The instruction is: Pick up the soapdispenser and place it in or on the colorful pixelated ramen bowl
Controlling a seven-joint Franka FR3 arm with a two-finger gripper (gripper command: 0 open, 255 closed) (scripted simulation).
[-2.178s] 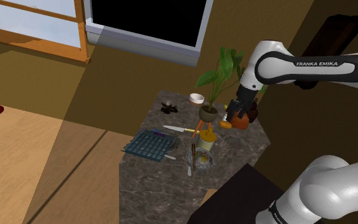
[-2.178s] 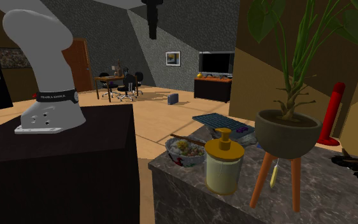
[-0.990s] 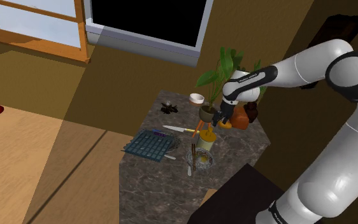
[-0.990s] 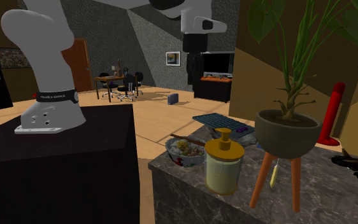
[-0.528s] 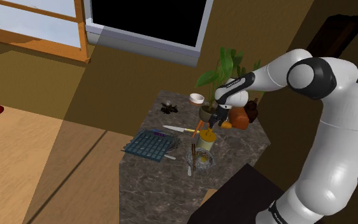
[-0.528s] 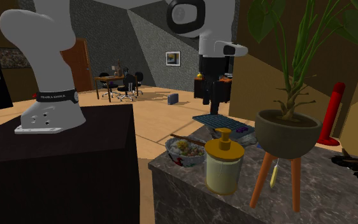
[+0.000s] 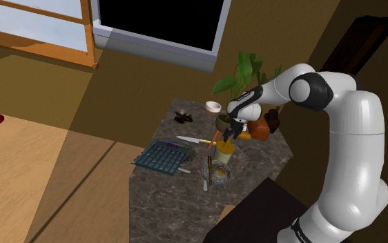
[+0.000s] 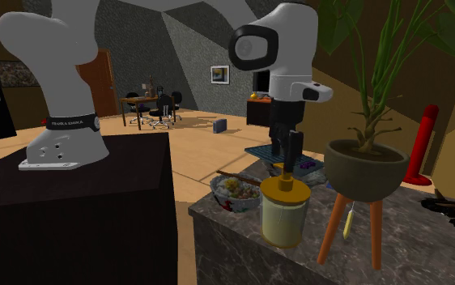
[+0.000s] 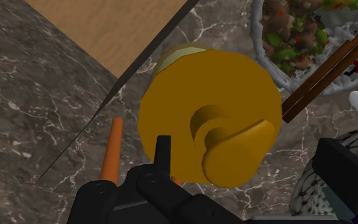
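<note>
— Where is the soap dispenser being seen?

— The soap dispenser (image 8: pixel 283 212) is being shown standing upright on the dark marble counter (image 7: pixel 172 200), near the counter's edge. Its pale body is being capped by a mustard lid and pump. What is inside cannot be told.

— How is the gripper being held?

— The gripper (image 8: pixel 287 155) is being held straight above the soap dispenser, just over the pump. Its fingers (image 9: pixel 162 156) are being held spread apart, one to each side of the pump, and nothing is being clasped between them.

— What is being carried in the bowl?

— The bowl (image 8: pixel 224 201) is being shown just beside the soap dispenser, with a small gap between them. It is being filled with green and brown bits of food, and dark chopsticks (image 9: pixel 327 73) are being rested across its rim.

— Are other containers being shown?

— A dark pot (image 8: pixel 366 168) on wooden legs is being shown just beside the soap dispenser, on the side away from the bowl, and a green plant (image 8: pixel 372 73) is being held in it. A small white dish (image 7: pixel 213 106) is being shown beyond that pot from the soap dispenser, and its contents cannot be told. A blue gridded rack (image 7: pixel 161 156) is being shown lying flat, well apart from the soap dispenser.
</note>
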